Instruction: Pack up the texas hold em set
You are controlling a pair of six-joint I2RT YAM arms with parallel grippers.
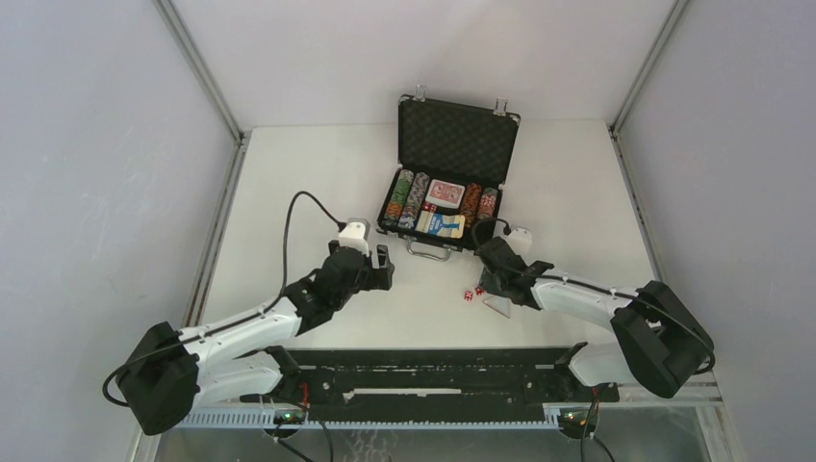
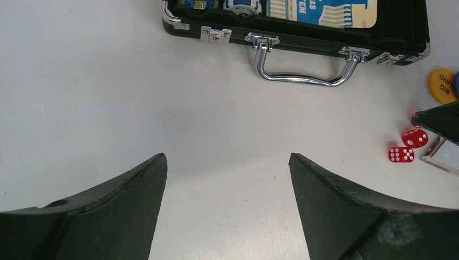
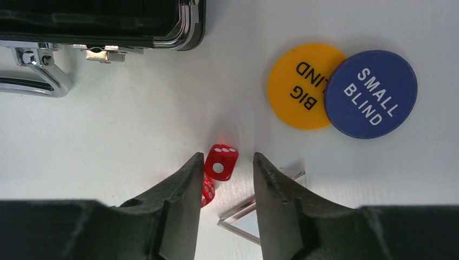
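The black briefcase (image 1: 457, 140) lies open at the table's back, holding chips (image 1: 409, 197), red-backed cards (image 1: 445, 192) and a blue card box (image 1: 441, 224). In front of its right corner lie three red dice (image 3: 221, 161) (image 3: 208, 190), a clear triangle piece (image 3: 241, 219), and a yellow BIG BLIND button (image 3: 300, 86) overlapped by a blue SMALL BLIND button (image 3: 371, 95). My right gripper (image 3: 227, 155) is low over the table, its fingers partly open on either side of the farthest die, with a gap on the right. My left gripper (image 2: 227, 160) is wide open and holds nothing, left of the silver handle (image 2: 303, 76).
The case's front wall with its latches (image 2: 216, 35) faces the arms. The second die rests against the right gripper's left finger (image 3: 184, 195). The triangle piece lies partly under its right finger. White walls enclose the table on three sides.
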